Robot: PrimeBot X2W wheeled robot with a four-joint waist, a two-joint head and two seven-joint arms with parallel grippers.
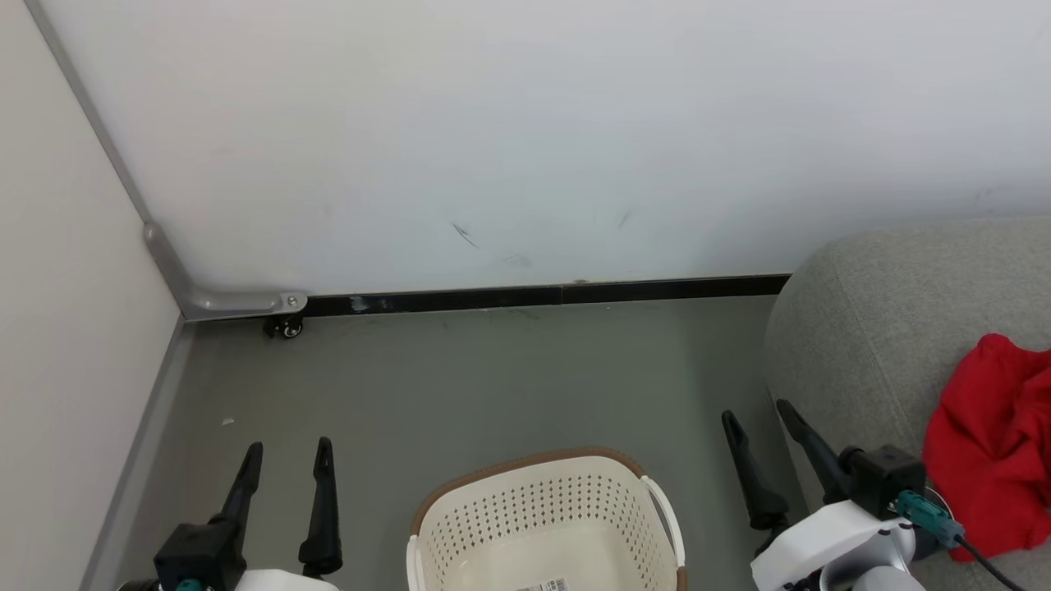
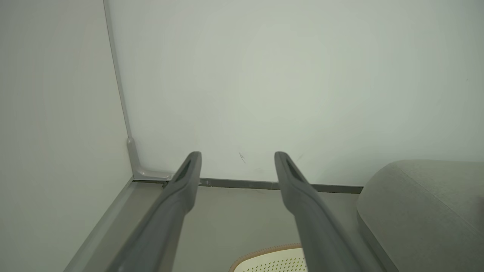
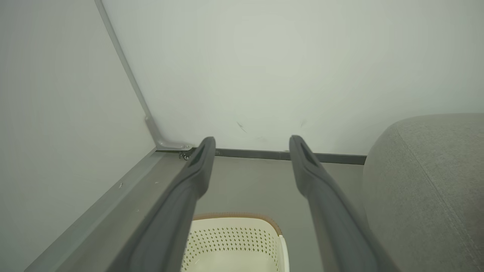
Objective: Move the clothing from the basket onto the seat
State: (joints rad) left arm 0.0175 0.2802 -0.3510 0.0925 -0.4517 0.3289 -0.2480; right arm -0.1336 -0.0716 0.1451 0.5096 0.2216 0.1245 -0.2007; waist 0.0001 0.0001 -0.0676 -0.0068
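The cream perforated basket (image 1: 546,517) with a brown rim stands on the floor at the bottom centre, its visible inside holding no fabric; it also shows as the basket (image 3: 234,241) and the basket (image 2: 270,258). Red clothing (image 1: 989,439) lies bunched on the grey seat (image 1: 870,345) at the right. My left gripper (image 1: 289,448) hovers open left of the basket, fingers apart with nothing between them. My right gripper (image 1: 757,414) is open between the basket and the seat, just left of the clothing. From the wrists, the left gripper (image 2: 238,155) and right gripper (image 3: 252,140) point at the wall.
A white wall (image 1: 525,139) runs across the back with a dark baseboard (image 1: 542,294). A side panel (image 1: 66,328) closes the left, with a small caster (image 1: 285,327) at the corner. Grey floor (image 1: 493,377) lies between wall and basket.
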